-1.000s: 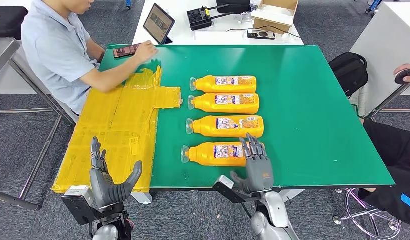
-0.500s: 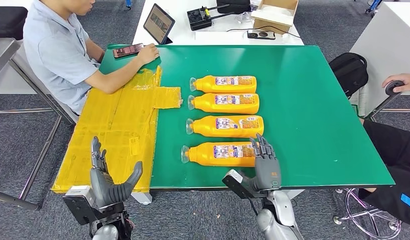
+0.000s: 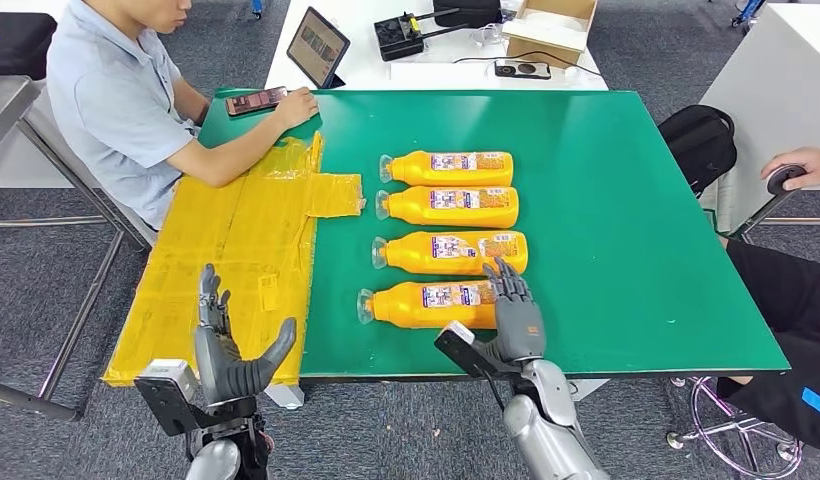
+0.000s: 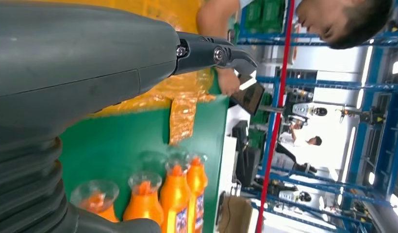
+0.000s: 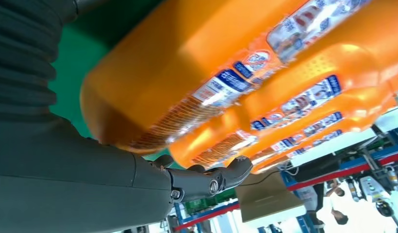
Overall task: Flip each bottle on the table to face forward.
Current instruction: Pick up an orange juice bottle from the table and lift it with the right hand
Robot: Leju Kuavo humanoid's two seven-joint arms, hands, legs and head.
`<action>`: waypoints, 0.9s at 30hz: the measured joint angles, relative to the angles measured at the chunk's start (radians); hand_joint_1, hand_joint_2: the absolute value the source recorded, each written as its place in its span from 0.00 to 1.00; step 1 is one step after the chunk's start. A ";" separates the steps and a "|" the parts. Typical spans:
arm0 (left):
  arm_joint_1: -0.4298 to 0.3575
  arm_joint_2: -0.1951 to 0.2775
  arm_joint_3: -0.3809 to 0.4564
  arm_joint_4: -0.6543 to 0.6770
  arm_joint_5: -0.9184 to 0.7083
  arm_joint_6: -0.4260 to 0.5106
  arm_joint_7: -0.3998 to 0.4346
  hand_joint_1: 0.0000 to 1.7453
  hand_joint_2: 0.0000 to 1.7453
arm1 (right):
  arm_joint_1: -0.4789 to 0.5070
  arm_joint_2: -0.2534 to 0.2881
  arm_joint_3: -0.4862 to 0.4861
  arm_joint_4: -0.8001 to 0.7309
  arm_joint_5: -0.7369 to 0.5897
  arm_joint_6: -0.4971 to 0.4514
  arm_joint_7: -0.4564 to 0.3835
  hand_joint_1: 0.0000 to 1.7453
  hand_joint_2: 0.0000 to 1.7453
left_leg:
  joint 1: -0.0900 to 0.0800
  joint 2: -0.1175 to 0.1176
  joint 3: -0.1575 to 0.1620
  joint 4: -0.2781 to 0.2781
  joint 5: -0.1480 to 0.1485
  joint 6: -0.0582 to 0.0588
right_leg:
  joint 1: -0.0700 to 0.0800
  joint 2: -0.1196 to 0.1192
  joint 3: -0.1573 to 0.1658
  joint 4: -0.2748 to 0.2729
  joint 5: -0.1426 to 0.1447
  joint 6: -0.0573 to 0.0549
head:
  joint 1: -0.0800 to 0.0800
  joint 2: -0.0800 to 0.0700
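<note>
Orange bottles [image 3: 441, 235] lie sideways, caps toward the yellow sheet [image 3: 236, 240].

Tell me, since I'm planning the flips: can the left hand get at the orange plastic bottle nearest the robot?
Probably yes. The left hand hovers open over the yellow taped sheet, with bare green mat between it and that orange plastic bottle's cap end; the right hand touches its base.

Glossy orange plastic bottles [image 3: 451, 235] on matt green table [image 3: 626, 220].

Right robot hand [image 3: 513, 316] at nearest bottle's [image 3: 426, 303] base, left robot hand [image 3: 231, 357] open.
</note>
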 joint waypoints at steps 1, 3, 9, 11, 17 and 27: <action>-0.002 0.000 0.000 0.002 0.004 -0.005 0.002 0.00 1.00 | -0.008 0.001 0.004 0.007 0.000 0.000 0.000 0.00 1.00 | 0.000 0.000 0.000 0.000 0.000 0.000 | 0.000 0.000 0.000 0.000 0.000 0.000 | 0.000 0.000; -0.004 0.000 0.000 0.005 0.010 -0.011 0.004 0.00 1.00 | -0.018 0.002 0.010 0.019 0.001 -0.001 0.000 0.00 1.00 | 0.000 0.000 0.000 0.000 0.000 0.000 | 0.000 0.000 0.000 0.000 0.000 0.000 | 0.000 0.000; -0.009 0.000 0.000 0.011 0.063 -0.073 0.040 0.00 1.00 | -0.041 0.001 0.039 0.049 0.061 -0.011 0.058 0.00 1.00 | 0.000 0.000 0.000 0.000 0.000 0.000 | 0.000 0.000 0.000 0.000 0.000 0.000 | 0.000 0.000; -0.009 0.000 0.001 0.011 0.073 -0.086 0.049 0.00 1.00 | -0.047 -0.001 0.054 0.059 0.097 -0.010 0.097 0.00 1.00 | 0.000 0.000 0.000 0.000 0.000 0.000 | 0.000 0.000 0.000 0.000 0.000 0.000 | 0.000 0.000; -0.008 0.000 0.004 0.011 0.084 -0.118 0.084 0.00 1.00 | -0.061 -0.007 0.092 0.082 0.181 0.037 0.193 0.50 1.00 | 0.000 0.000 0.000 0.000 0.000 0.000 | 0.000 0.000 0.000 0.000 0.000 0.000 | 0.000 0.000; -0.007 0.000 0.012 0.011 0.087 -0.139 0.109 0.00 1.00 | -0.118 -0.021 0.122 0.121 0.182 0.162 0.233 1.00 1.00 | 0.000 0.001 0.006 0.000 0.000 0.000 | 0.000 0.000 0.005 -0.001 0.000 0.000 | 0.000 0.000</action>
